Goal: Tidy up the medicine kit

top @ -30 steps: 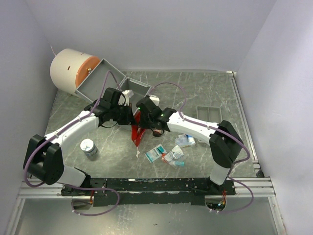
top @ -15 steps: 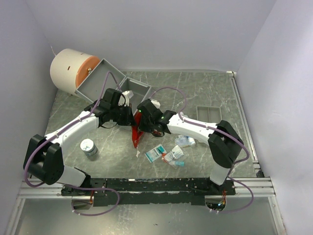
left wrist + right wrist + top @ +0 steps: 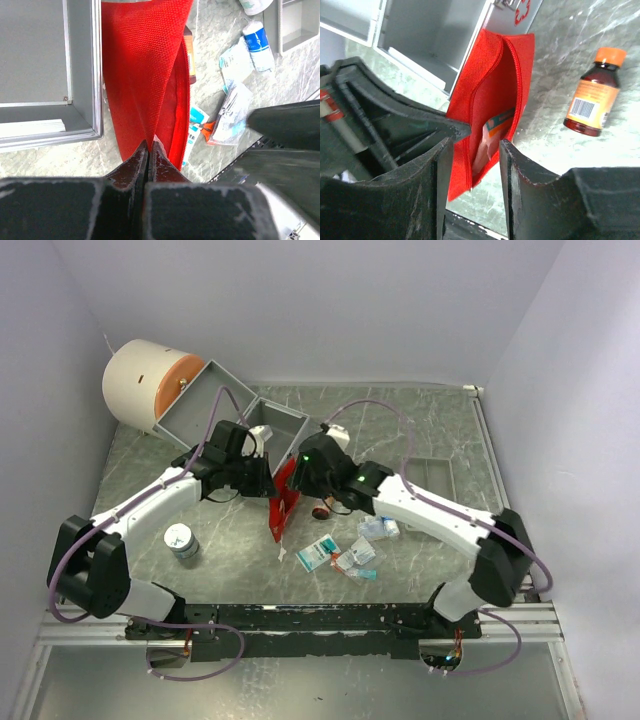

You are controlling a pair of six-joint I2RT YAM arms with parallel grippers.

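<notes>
Right gripper (image 3: 476, 150) has drawn back from the mouth of the red pouch (image 3: 492, 70), and its jaws, closed a moment ago, now stand spread with nothing between them — a packet (image 3: 496, 125) shows inside the pouch, so I judge that one item has just gone in. Left gripper (image 3: 149, 150) stays pressed together on the pouch's edge, holding it upright and open beside the grey case (image 3: 432, 35); the pouch mouth lies just ahead of the right fingertips, with the brown bottle (image 3: 592, 97) on the table near it — not yet packed.
</notes>
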